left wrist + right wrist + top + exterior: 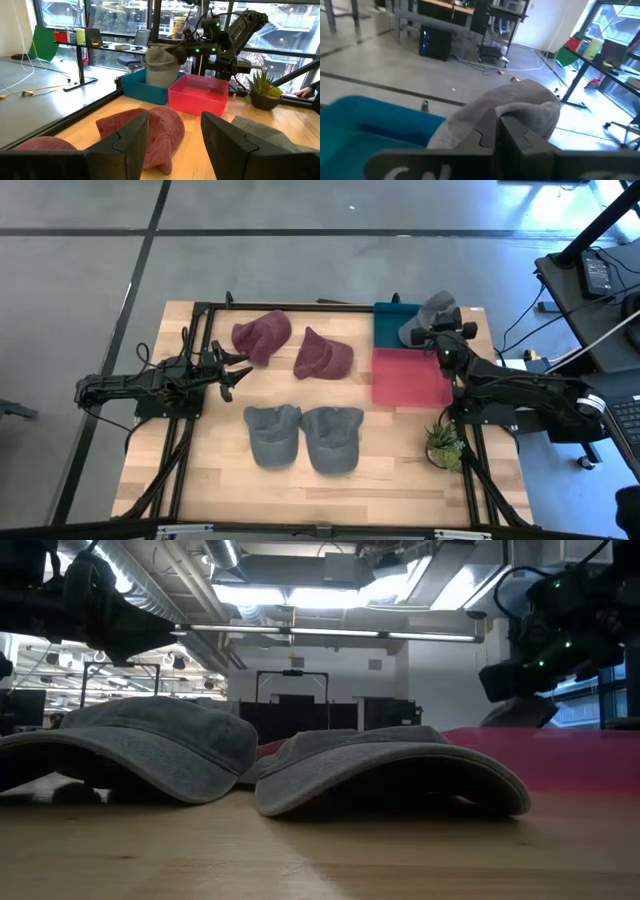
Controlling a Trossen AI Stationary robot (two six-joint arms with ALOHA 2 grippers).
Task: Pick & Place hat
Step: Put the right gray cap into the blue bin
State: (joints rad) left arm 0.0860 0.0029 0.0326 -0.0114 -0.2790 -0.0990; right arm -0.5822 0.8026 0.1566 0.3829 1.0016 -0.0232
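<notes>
My right gripper [437, 330] is shut on a grey hat [428, 315] and holds it above the teal bin [392, 325] at the table's far right; the hat also shows in the left wrist view [161, 65] and the right wrist view [507, 112]. Two maroon hats [262, 335] [322, 356] lie on their brims at the far middle. Two grey hats [272, 433] [332, 437] rest on the table nearer. My left gripper [232, 370] is open, hovering left of the maroon hats [170, 142]. My right gripper pinches a bunched fold of the grey hat's cloth [520, 111] between its two fingers. The hat is lifted clear and hangs over the teal bin [142, 85], its crown drooping below the fingers [162, 75].
A red bin [410, 377] sits next to the teal bin on its near side. A small potted plant [444, 445] stands at the near right corner. Black frame rails run along both table sides. Bare wood lies between the two rows of hats.
</notes>
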